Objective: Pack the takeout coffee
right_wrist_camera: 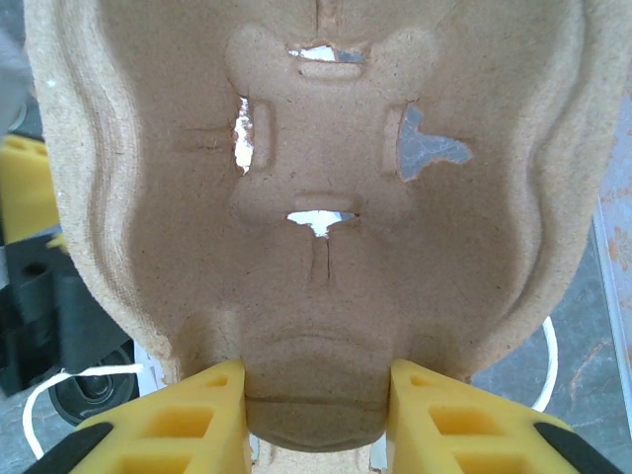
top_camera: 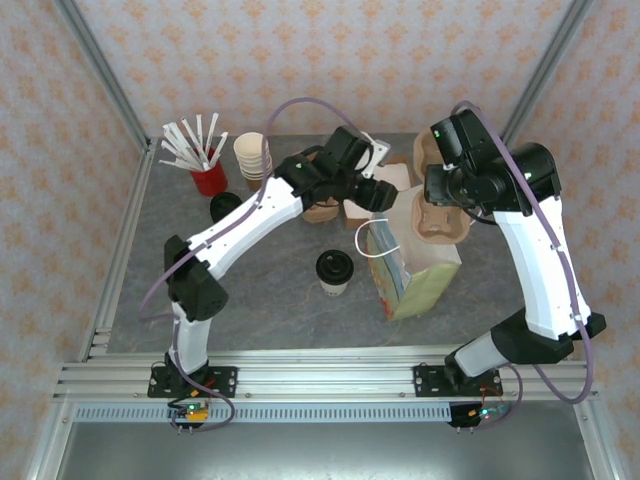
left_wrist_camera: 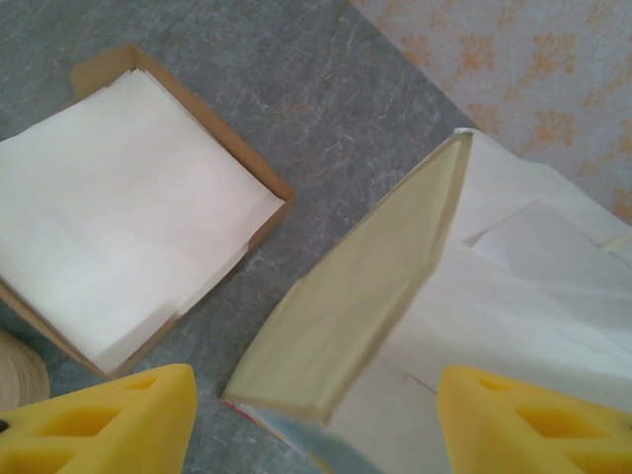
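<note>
Here, the right tool (right_wrist_camera: 316, 403) clamps a pulp carrier (right_wrist_camera: 316, 197) above the paper bag (top_camera: 425, 280) — the left tool (left_wrist_camera: 321, 425) gapes at its rim. The takeout coffee (top_camera: 333, 270) stands on the worktop (top_camera: 270, 300) beside it.

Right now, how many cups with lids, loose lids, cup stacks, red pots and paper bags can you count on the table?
Takeout coffee: 1
Loose black lid: 1
Stack of lidless cups: 1
Red pot of white sticks: 1
Paper bag: 1
Total: 5
</note>
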You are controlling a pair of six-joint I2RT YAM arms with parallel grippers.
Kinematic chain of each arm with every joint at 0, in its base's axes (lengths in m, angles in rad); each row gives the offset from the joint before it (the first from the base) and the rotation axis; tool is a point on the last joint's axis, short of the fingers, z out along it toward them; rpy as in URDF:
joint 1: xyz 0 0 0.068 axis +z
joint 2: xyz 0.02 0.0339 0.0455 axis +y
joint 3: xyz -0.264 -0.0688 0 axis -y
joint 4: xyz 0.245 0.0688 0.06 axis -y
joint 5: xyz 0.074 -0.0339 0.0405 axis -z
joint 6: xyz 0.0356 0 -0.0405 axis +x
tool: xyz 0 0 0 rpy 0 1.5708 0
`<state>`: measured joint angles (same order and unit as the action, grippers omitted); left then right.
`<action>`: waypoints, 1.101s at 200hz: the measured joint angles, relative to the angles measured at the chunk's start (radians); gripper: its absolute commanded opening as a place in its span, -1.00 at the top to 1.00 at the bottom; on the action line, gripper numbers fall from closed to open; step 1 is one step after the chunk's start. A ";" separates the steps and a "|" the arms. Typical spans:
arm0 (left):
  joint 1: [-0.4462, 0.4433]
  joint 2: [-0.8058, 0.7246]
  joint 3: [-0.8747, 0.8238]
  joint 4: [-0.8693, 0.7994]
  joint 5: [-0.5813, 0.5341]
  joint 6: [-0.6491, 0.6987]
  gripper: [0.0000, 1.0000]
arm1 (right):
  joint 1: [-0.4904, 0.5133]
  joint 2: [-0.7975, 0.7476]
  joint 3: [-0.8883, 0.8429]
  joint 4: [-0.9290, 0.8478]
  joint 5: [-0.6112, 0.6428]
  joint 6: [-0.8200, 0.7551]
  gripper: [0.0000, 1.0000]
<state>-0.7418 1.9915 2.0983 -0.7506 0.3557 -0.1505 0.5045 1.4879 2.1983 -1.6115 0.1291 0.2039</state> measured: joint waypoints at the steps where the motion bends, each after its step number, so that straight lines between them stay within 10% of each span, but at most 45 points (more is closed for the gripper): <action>1: 0.000 0.003 0.004 -0.003 0.001 0.002 -0.26 | 0.000 -0.001 -0.001 0.000 -0.001 0.000 0.32; 220: 0.056 0.122 0.158 -0.091 0.203 -0.006 0.45 | -0.017 -0.062 -0.333 0.200 -0.156 -0.076 0.36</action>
<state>-0.6861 2.1132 2.2566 -0.8417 0.5587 -0.1570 0.4873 1.4258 1.8648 -1.4117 -0.0265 0.1276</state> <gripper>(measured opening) 0.289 0.328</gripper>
